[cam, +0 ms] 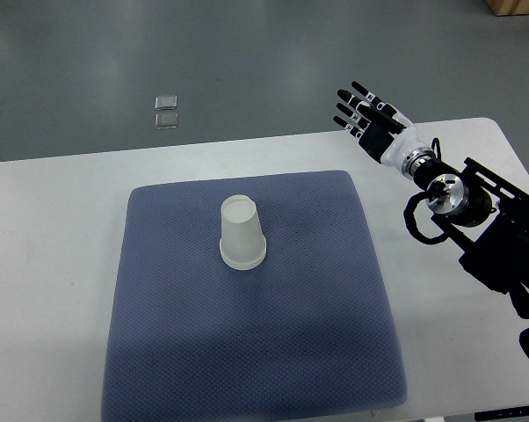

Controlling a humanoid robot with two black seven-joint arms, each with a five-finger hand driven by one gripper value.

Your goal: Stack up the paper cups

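A white paper cup (242, 232) stands upside down, base up, on the blue-grey mat (256, 352) that covers the middle of the white table (45, 264); whether another cup is nested beneath it cannot be told. The right hand (373, 119) hovers near the table's far edge, well apart from the cup, fingers (352, 107) spread and holding nothing. Two small clear squares (166, 111) lie on the floor beyond.

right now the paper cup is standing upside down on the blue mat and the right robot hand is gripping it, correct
Not quite. The paper cup does stand upside down on the blue mat, but the right robot hand is not gripping it: in the top view it hovers open, fingers spread, well off to the cup's right, beyond the mat's far corner.
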